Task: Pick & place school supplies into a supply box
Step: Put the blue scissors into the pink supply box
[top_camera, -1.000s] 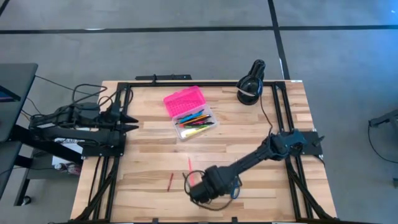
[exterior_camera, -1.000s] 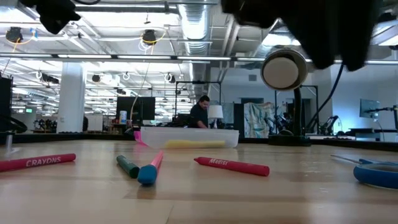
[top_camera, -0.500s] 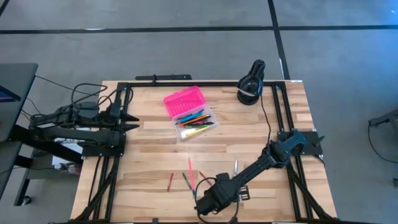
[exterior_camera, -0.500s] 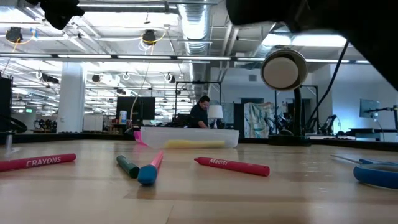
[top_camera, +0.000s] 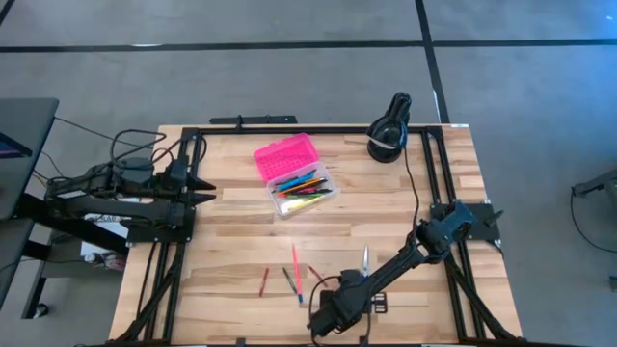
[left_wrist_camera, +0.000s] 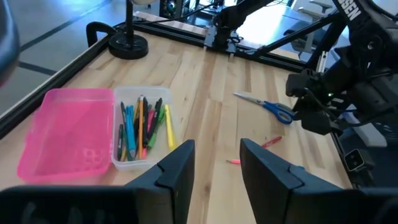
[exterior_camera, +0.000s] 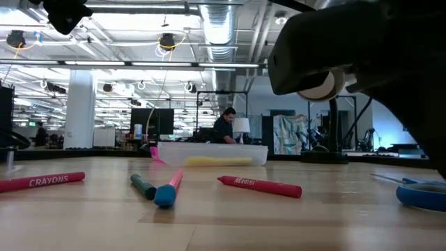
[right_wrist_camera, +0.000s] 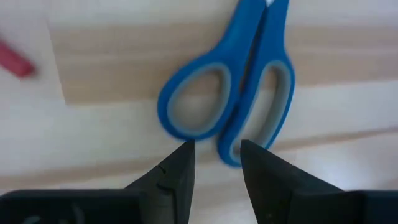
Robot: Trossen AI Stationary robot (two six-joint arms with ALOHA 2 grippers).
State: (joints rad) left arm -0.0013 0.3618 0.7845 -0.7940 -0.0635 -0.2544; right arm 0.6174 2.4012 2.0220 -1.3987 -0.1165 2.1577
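two arms work over the wooden desk (top_camera: pixel 231 251). the left arm rests at the desk's left edge, its fingers (left_wrist_camera: pixel 180 168) parted with nothing between them. the right arm reaches to the near edge, its fingers (right_wrist_camera: pixel 180 168) parted and empty, just above the handles of the blue scissors (right_wrist_camera: pixel 242 93) lying flat. the pencil case (top_camera: pixel 285 159) sits open toward the far side, pink lid flat beside the clear base full of pens (left_wrist_camera: pixel 140 127). several crayons (exterior_camera: pixel 261 186) lie loose near the front, between the case and the scissors.
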